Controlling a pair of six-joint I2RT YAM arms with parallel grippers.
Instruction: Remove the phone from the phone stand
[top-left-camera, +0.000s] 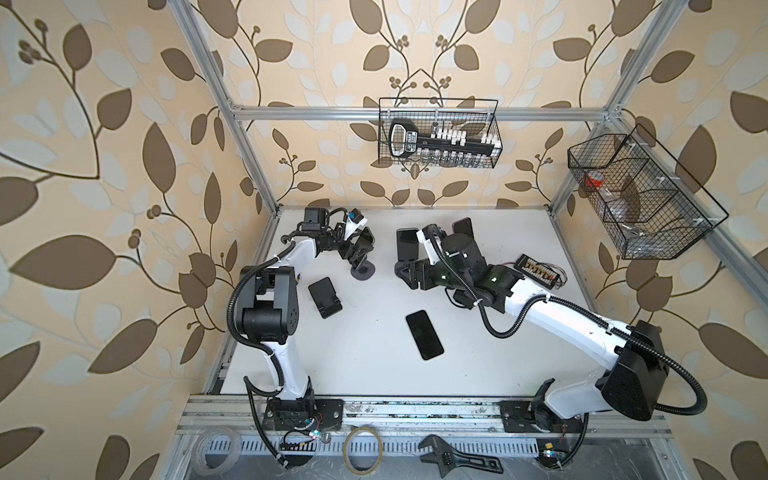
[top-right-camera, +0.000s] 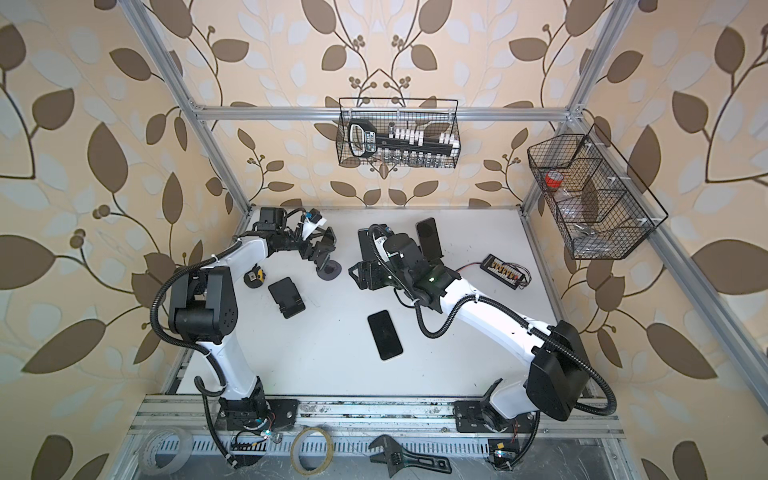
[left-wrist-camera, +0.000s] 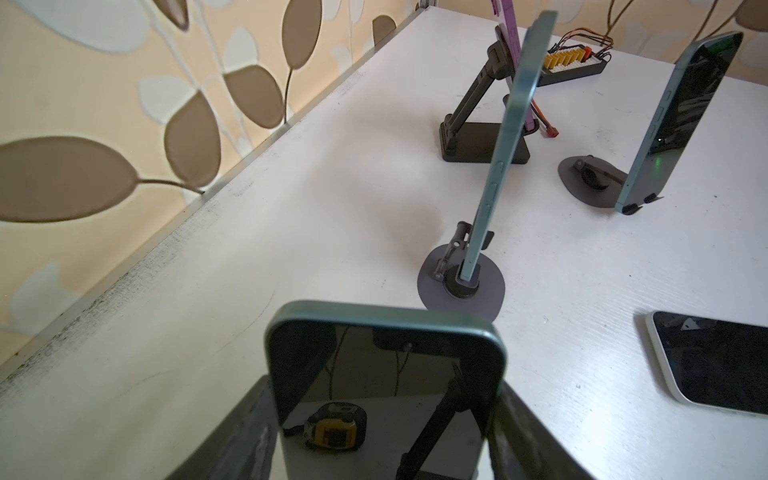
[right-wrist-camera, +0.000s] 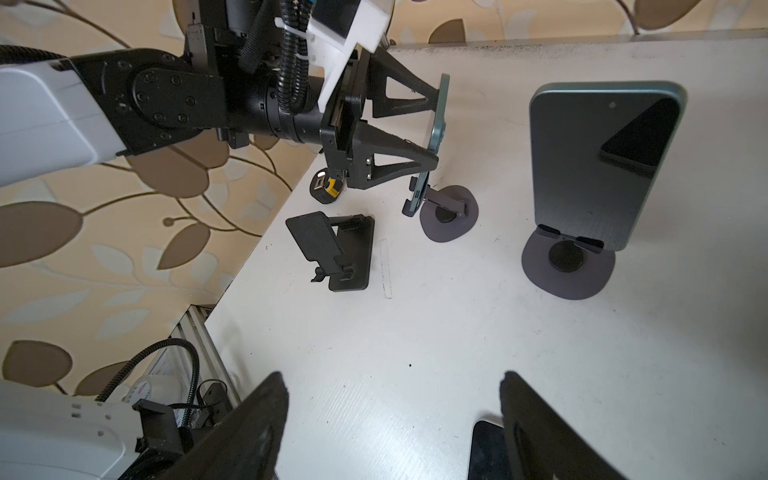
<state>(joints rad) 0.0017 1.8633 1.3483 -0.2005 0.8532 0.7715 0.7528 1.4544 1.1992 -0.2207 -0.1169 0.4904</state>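
The left gripper (right-wrist-camera: 437, 128) had its fingers pinched on the teal phone (left-wrist-camera: 384, 390), seated in the round grey stand (right-wrist-camera: 451, 214) back-left on the desk (top-left-camera: 374, 353). The right gripper (right-wrist-camera: 390, 374) held its fingers spread, empty. The basket tool (top-left-camera: 405, 139) bore a blurred label.

Brown leaves are trailing over the beige wallpaper (top-left-camera: 104, 166). The phone (left-wrist-camera: 384, 395) is showing a teal rim and black glass, its stand (right-wrist-camera: 449, 214) grey, the table (top-left-camera: 374, 353) white.

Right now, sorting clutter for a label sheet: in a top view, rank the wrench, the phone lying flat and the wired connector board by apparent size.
Largest: wrench
Next: phone lying flat
Smallest: connector board, shorter and slimmer
True sizes may differ.
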